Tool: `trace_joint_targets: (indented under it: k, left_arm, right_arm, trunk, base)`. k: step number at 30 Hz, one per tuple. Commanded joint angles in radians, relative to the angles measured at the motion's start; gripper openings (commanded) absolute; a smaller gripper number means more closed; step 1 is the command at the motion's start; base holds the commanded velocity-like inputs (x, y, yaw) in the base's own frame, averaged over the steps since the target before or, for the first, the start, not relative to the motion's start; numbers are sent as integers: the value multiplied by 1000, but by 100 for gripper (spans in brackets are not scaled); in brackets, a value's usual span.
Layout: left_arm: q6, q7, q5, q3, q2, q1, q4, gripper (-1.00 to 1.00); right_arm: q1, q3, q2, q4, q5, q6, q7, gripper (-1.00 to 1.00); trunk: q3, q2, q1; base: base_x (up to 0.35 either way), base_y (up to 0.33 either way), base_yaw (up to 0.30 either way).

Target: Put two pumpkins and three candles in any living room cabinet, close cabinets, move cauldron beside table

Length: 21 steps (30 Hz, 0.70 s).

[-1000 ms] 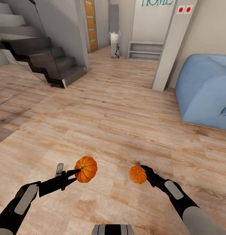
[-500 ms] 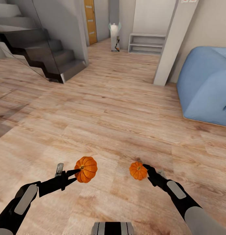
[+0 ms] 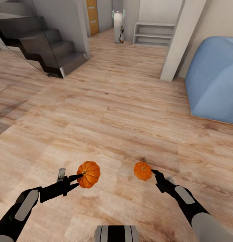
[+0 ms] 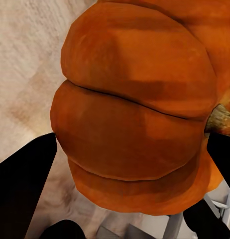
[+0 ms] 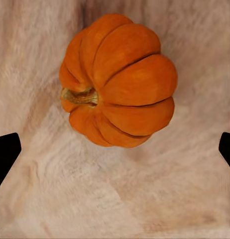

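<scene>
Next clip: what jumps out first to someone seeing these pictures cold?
Two orange pumpkins, one at each gripper: the left pumpkin held out low over the wood floor at the left gripper, the smaller-looking right pumpkin on the floor just off the right gripper. That one is not gripped. Next, the blue sofa at the right and the dark stairs at upper left.

No readable text, label, brand, number or sign appears on anything in the head or wrist views.
</scene>
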Motion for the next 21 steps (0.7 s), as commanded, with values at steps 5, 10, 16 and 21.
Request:
trace_joint_targets:
  k: [5,10,16,21]
  left_arm:
    - [5,-4,0,2,0,-1,1,-100]
    - [5,-4,0,2,-1,-1,1,-100]
    - [5,-4,0,2,-2,-1,0,-100]
    - [5,-4,-1,1,-1,-1,0,-100]
  right_arm:
    - [0,-49,2,0,-5,5,0,100]
    - [0,-53,2,0,-5,5,1,100]
    - [0,-53,2,0,-5,5,3,100]
    - [0,-53,2,-1,-5,5,4,100]
  trunk:
    - [-12,-1,1]
    - [-24,-2,2]
    - [-47,-3,5]
    - [-63,-4,7]
  base:
    - [0,0,0]
    - [0,0,0]
    - [0,0,0]
    - [0,0,0]
